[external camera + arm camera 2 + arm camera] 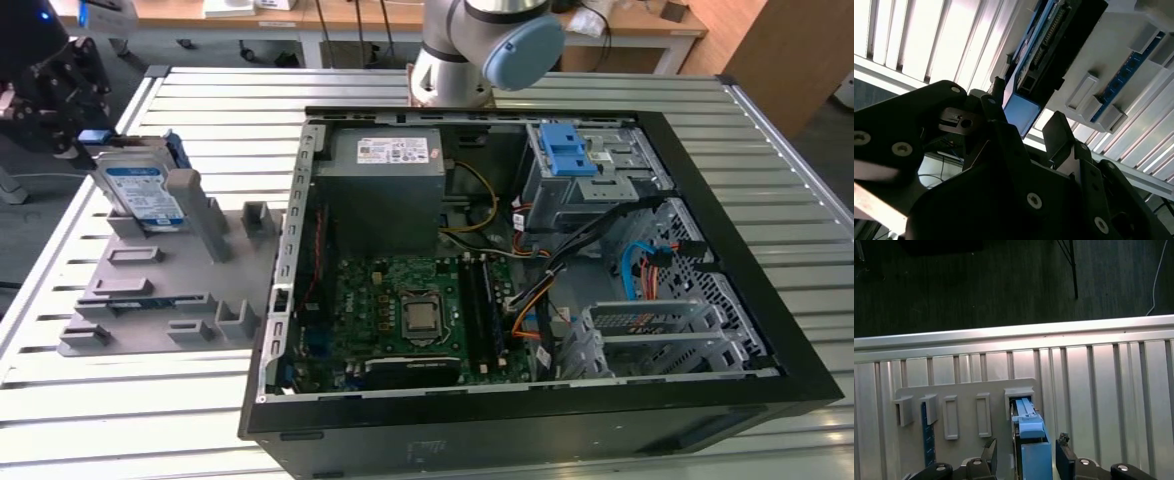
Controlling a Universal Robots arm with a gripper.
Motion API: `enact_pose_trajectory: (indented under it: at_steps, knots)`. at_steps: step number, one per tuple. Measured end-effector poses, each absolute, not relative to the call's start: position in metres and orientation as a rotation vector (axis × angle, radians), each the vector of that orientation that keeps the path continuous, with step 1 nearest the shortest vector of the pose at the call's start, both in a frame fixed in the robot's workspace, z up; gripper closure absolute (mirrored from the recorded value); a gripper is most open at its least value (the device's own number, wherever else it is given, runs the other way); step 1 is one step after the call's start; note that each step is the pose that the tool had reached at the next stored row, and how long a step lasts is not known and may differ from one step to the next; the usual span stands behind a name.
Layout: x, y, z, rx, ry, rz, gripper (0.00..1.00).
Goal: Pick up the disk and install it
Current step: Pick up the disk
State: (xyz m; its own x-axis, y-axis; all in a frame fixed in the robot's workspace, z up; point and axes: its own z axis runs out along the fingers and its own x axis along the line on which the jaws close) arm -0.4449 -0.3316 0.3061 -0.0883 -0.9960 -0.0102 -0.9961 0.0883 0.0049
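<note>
Black pincer [1026, 447], spread, straddles the blue-framed silver-grey hard disk [1026, 422] in both wrist views. Exterior view adds the open black computer case [534, 432]

The black two-finger end effector [1026, 442] has its jaws parted right now, not squeezed together. In both wrist views the two dark fingers [1064, 441] stand apart with a clear gap between them, and the bolted black body [1004, 200] sits right behind them. In the exterior view, the silver arm joint with a round light-blue cap [521, 50] is well apart from the end effector, toward the exterior view's right.
</note>
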Motion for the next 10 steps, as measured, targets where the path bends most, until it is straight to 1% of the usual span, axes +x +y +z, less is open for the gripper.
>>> enact_pose_trajectory:
  at_steps: [10]
  knots:
    - [-0.4448,-0.3288,0.299,-2.119,2.314,0.015,0.42]
